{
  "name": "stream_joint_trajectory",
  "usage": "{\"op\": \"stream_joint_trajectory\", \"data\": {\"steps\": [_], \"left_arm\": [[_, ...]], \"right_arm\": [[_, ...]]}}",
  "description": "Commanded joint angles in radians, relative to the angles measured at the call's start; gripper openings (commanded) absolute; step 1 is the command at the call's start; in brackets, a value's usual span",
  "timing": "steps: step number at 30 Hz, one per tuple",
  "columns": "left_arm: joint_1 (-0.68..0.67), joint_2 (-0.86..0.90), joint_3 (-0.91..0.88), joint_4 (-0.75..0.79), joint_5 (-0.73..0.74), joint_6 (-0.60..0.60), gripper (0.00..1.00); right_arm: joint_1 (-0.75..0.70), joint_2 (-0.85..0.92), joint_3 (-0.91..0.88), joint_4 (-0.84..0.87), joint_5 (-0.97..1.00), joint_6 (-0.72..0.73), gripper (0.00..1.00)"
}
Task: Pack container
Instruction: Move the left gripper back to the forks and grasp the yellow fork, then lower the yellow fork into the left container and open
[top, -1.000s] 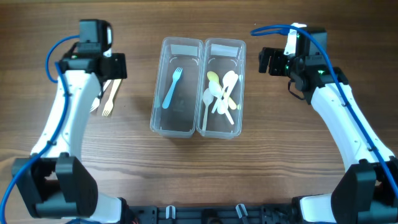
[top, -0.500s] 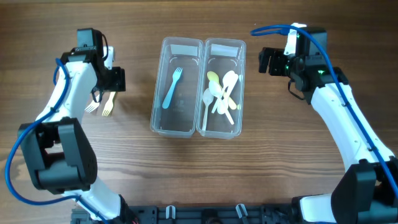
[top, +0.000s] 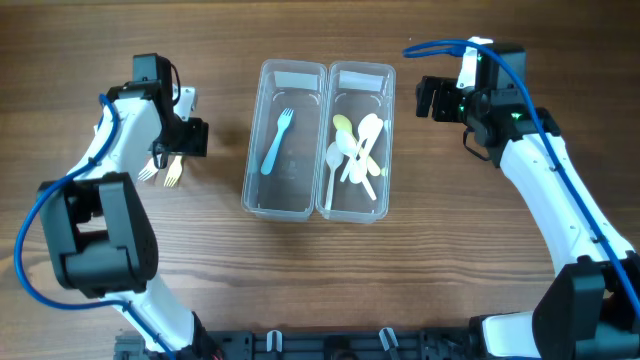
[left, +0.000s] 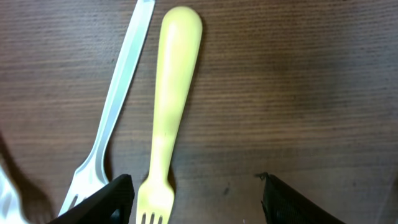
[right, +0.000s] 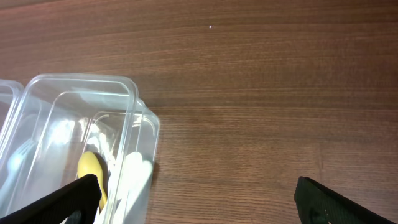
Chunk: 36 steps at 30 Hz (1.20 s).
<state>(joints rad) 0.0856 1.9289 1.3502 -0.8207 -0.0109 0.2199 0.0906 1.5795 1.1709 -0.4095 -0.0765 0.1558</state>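
Two clear plastic containers stand side by side at the table's middle. The left container (top: 262, 195) holds a blue fork (top: 276, 141). The right container (top: 388, 150) holds several pale spoons (top: 357, 150); it also shows in the right wrist view (right: 81, 124). A yellow fork (top: 174, 170) and a white fork (top: 150, 168) lie on the table at the left. In the left wrist view the yellow fork (left: 169, 118) lies between my open left gripper's (left: 196, 199) fingers, the white fork (left: 115, 112) just outside them. My right gripper (right: 196, 199) is open and empty, right of the containers.
The wooden table (top: 450, 250) is bare wood around the containers. The left arm (top: 120, 130) bends over the two loose forks. The right arm (top: 540, 170) reaches in from the right side with a blue cable along it.
My left gripper has come down lower and closer over the two loose forks at the left. The right arm has not moved.
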Motion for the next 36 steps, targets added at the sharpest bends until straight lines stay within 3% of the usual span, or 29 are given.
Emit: {"op": "stream_joint_trajectory", "data": {"steps": [1,18,20,25,36], "left_arm": [[0.002,0.048,-0.010,0.016,0.030,0.045,0.68],[0.002,0.134,-0.010,0.047,0.030,0.061,0.65],[0.002,0.134,-0.010,0.050,0.030,0.061,0.58],[0.002,0.133,-0.010,0.042,0.030,0.060,0.25],[0.002,0.120,0.000,0.019,0.030,0.005,0.04]], "right_arm": [[0.003,-0.005,0.001,0.005,0.013,-0.010,1.00],[0.003,-0.005,0.001,0.005,0.013,-0.010,1.00],[0.003,-0.005,0.001,0.005,0.013,-0.010,1.00],[0.003,-0.005,0.001,0.005,0.013,-0.010,1.00],[0.003,-0.005,0.001,0.005,0.013,-0.010,1.00]]}}
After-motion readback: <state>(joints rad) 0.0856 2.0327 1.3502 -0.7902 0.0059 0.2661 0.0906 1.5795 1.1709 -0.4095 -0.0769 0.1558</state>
